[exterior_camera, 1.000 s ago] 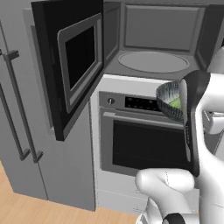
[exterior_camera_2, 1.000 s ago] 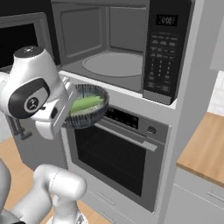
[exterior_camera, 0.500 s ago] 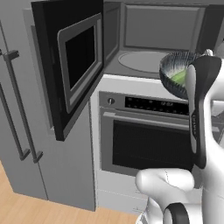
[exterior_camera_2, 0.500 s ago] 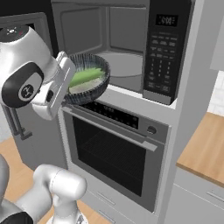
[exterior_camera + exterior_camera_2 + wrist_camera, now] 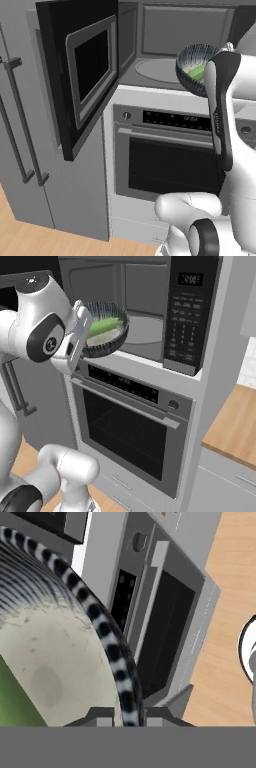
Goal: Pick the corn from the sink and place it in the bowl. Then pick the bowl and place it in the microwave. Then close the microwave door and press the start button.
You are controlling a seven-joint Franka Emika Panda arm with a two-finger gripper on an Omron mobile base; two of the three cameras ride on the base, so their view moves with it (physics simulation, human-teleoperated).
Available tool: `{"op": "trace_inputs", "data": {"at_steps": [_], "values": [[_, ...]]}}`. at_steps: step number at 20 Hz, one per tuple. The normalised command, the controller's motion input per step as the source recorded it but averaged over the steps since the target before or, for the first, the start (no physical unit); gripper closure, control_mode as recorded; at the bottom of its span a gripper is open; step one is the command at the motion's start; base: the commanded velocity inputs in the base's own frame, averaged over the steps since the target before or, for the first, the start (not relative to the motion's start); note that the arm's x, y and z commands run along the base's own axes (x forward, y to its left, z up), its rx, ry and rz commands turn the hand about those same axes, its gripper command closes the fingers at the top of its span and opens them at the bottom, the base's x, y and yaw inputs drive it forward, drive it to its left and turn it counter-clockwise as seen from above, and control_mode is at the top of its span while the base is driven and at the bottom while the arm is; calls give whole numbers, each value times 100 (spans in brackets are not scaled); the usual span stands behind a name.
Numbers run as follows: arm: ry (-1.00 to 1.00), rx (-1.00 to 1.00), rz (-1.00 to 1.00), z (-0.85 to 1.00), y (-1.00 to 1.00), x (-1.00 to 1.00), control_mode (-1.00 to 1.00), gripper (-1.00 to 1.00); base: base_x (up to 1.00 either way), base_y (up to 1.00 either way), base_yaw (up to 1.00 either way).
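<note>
My gripper (image 5: 84, 331) is shut on the near rim of the bowl (image 5: 107, 333), whose dark streaked rim (image 5: 112, 647) runs between the fingertips in the hand view. The bowl (image 5: 192, 67) hangs tilted in the air just in front of the open microwave (image 5: 165, 35), slightly above its floor. The yellow-green corn (image 5: 105, 324) lies inside the bowl on its pale inner wall, and shows as corn (image 5: 198, 73) from the left too. The white turntable (image 5: 155, 70) lies behind the bowl. The microwave door (image 5: 85, 75) stands swung wide open to the left. The dark button panel (image 5: 186, 321) is at the right of the cavity. The sink is out of view.
A larger oven (image 5: 165, 160) with a horizontal handle sits directly below the microwave. Tall grey fridge doors (image 5: 20, 125) with bar handles stand at the left. A wooden counter (image 5: 235, 421) lies at the right of the oven column.
The arm has lifted the bowl with the corn from the oven's control strip up to the microwave opening and closer to the cavity. The grip has stayed shut.
</note>
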Motion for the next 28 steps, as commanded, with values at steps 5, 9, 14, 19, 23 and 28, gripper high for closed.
{"op": "trace_inputs", "data": {"at_steps": [5,9,14,19,23,28], "values": [[-1,0,0,0,0,66,-100,100,0,0,0],[0,0,0,0,0,84,-100,100,0,0,0],[0,0,0,0,-3,74,-100,100,0,0,0],[0,0,0,0,-9,67,-100,100,0,0,0],[0,0,0,-2,-16,63,-100,100,0,0,0],[0,0,0,-5,-13,65,-100,100,0,0,0]]}}
